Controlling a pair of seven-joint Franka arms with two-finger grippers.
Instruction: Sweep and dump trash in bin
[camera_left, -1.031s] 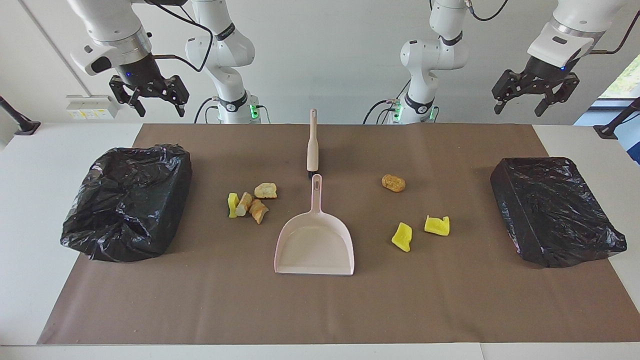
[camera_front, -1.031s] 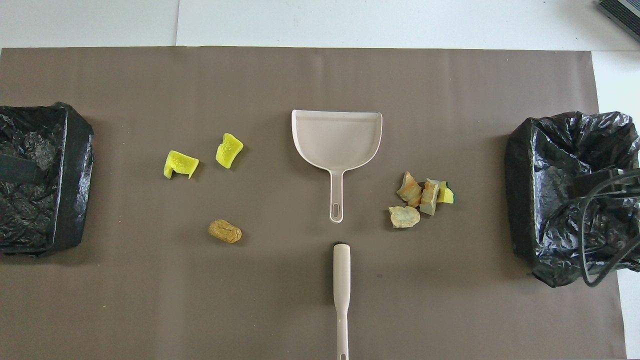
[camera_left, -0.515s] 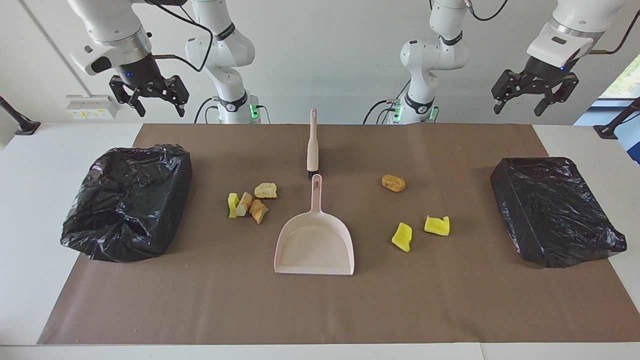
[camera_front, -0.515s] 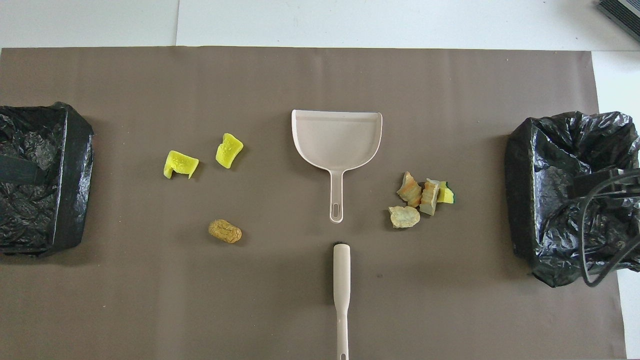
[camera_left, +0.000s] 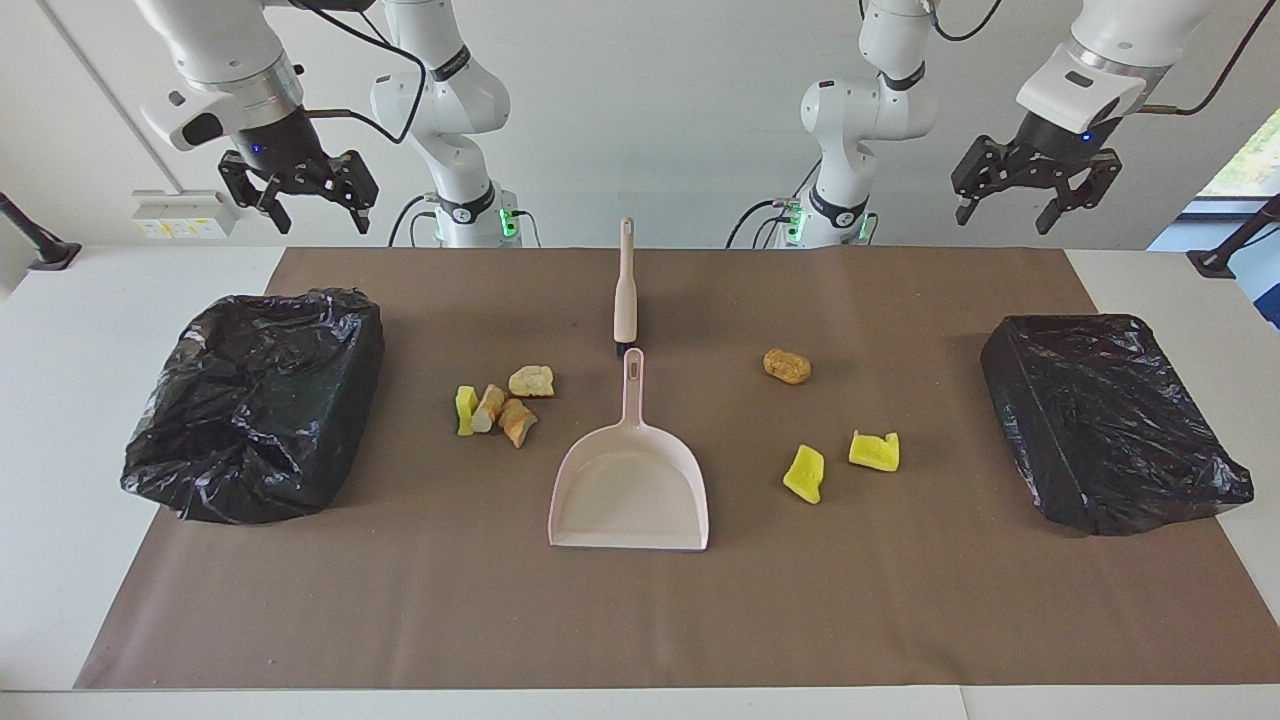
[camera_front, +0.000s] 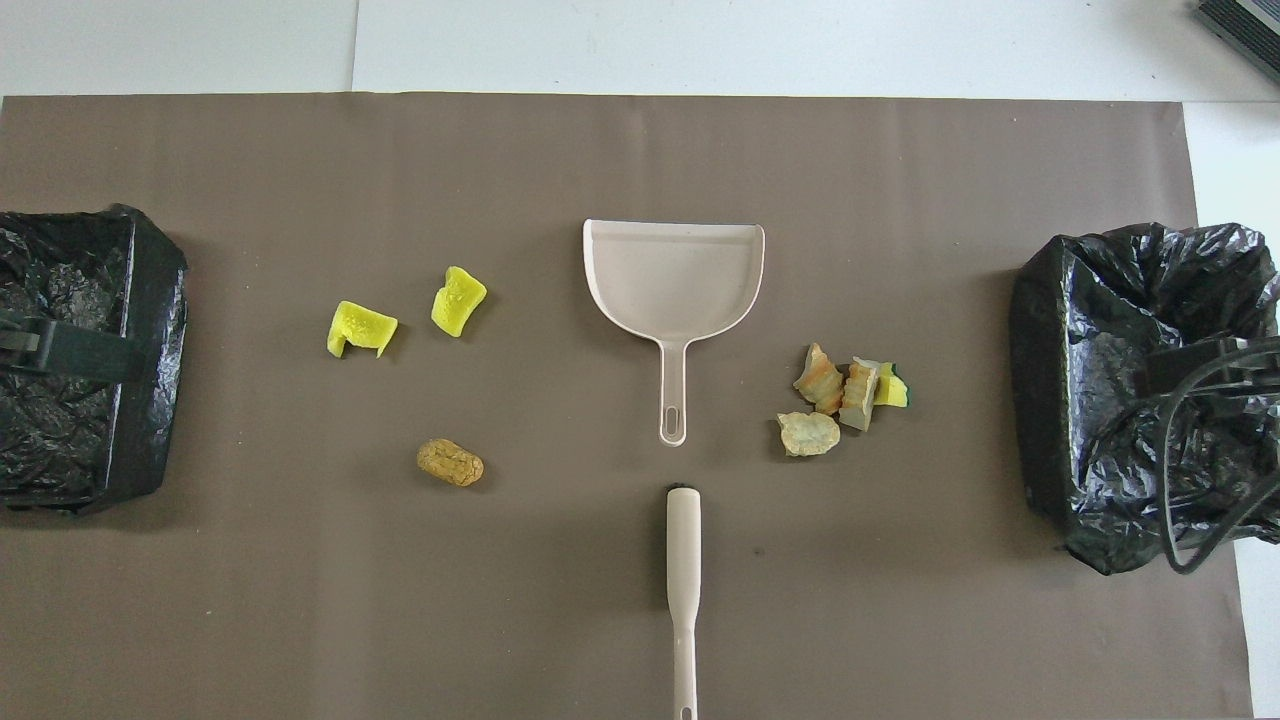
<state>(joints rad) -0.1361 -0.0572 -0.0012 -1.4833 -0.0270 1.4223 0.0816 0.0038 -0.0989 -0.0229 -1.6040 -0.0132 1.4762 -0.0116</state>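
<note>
1. The left claw (camera_left: 1020, 195) hung high over the left arm's end of the worktop (camera_left: 60, 400), its fingers spread apart and holding nothing.
2. Below that claw, on the brown mat (camera_left: 640, 620), lay a black-bagged bin (camera_left: 1105, 420).
3. The right claw (camera_left: 305, 205) hung high over the right arm's end, fingers likewise apart and empty.
4. Under it sat the other black-bagged bin (camera_left: 255, 400), its bag crumpled.
5. Between the two claws, well below both, the pale dustpan (camera_left: 630, 480) lay flat on the mat, its handle pointing toward the robots.
6. The brush (camera_left: 625, 290) lay in line with that handle, nearer the robots, its dark end just short of the handle tip.
7. The trash lay in two groups on the mat: a cluster of four pieces (camera_left: 500, 400), one yellow and three tan, lay beside the dustpan toward the right claw's bin.
8. Toward the left claw's bin lay a brown lump (camera_left: 787, 365) and two yellow sponge pieces (camera_left: 845, 462), all apart from each other and from both claws.
</note>
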